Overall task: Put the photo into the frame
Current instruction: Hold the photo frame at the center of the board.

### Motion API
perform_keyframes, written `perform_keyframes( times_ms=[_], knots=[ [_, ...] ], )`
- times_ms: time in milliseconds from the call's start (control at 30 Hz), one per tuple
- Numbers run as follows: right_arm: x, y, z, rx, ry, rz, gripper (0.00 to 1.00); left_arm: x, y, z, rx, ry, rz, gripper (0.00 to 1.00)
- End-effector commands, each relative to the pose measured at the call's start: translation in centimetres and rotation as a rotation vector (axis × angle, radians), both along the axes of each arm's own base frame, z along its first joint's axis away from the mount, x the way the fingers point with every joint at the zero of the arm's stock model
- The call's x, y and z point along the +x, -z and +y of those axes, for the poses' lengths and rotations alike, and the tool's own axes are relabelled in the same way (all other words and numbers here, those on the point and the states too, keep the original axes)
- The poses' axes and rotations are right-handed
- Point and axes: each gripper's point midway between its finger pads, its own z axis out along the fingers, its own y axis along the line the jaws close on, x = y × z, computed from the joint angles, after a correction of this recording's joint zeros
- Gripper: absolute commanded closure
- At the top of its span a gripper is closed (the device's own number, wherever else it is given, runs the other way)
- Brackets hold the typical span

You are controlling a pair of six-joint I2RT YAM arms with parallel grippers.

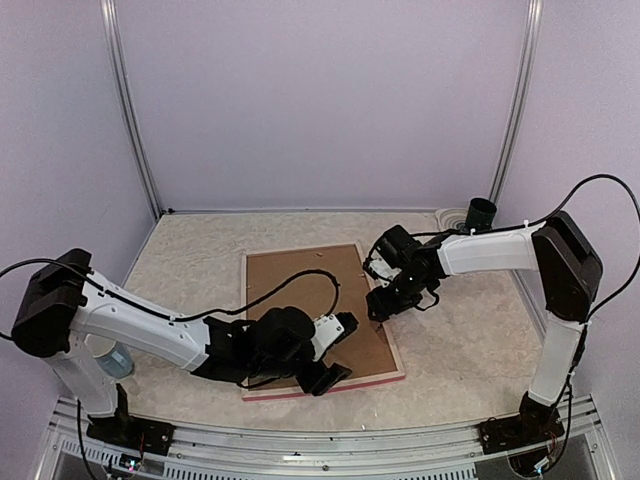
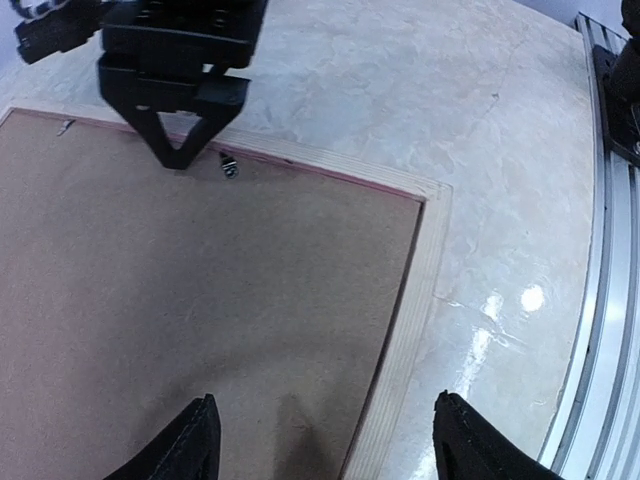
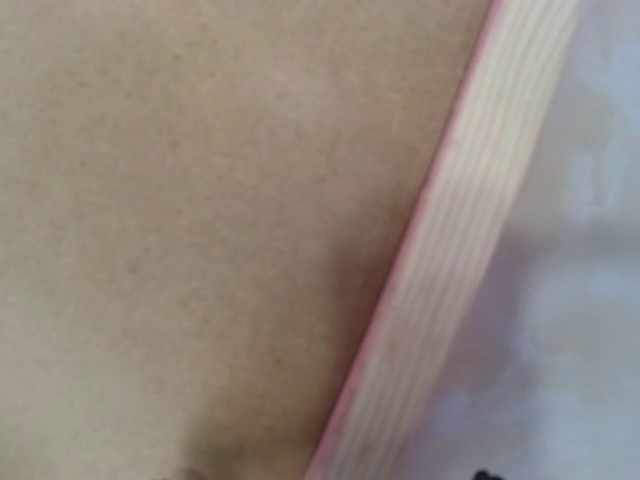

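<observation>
The frame [image 1: 393, 347] lies face down on the table, pale wood back up, pink edge showing. The brown backing board [image 1: 290, 285] fills it. The photo is hidden. My left gripper [image 1: 338, 350] is open and empty, hovering over the frame's near right corner; in the left wrist view its gripper [image 2: 325, 445] straddles the frame rail [image 2: 410, 330] and board [image 2: 200, 300]. My right gripper [image 1: 385, 305] points down at the frame's right rail, its tips apart [image 2: 180, 158] beside a small metal tab [image 2: 228, 166]. The right wrist view shows the board [image 3: 200, 200] and rail [image 3: 470, 250] from very close.
A black cup-like object [image 1: 481, 213] stands at the back right corner. A pale bluish object [image 1: 115, 358] sits by the left arm's base. The left arm's cable [image 1: 300, 285] loops over the board. An aluminium rail [image 2: 612, 300] runs along the table's near edge.
</observation>
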Motion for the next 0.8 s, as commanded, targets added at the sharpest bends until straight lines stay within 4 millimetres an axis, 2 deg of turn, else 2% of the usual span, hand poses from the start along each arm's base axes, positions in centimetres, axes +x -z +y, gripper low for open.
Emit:
perform_keyframes(
  times_ms=[0, 200, 500, 700, 767],
  knots=[
    [0.5, 0.7, -0.8, -0.018, 0.024, 0.002, 0.35, -1.6, 0.9, -3.0, 0.038, 0.129, -0.044, 0.29],
    [0.7, 0.8, -1.5, -0.016, 0.04, 0.005, 0.35, -1.9, 3.2, -4.0, 0.102, 0.17, -0.045, 0.3],
    [0.5, 1.1, -1.6, -0.016, 0.036, 0.014, 0.35, -1.6, 5.6, -3.8, 0.176, 0.183, -0.06, 0.34],
    [0.4, 1.4, -1.7, -0.018, 0.037, 0.022, 0.37, -1.6, 6.7, -3.8, 0.199, 0.191, -0.055, 0.42],
    [0.4, 1.4, -1.8, -0.025, 0.041, 0.022, 0.37, -1.5, 6.9, -3.8, 0.201, 0.189, -0.051, 0.48]
  ],
)
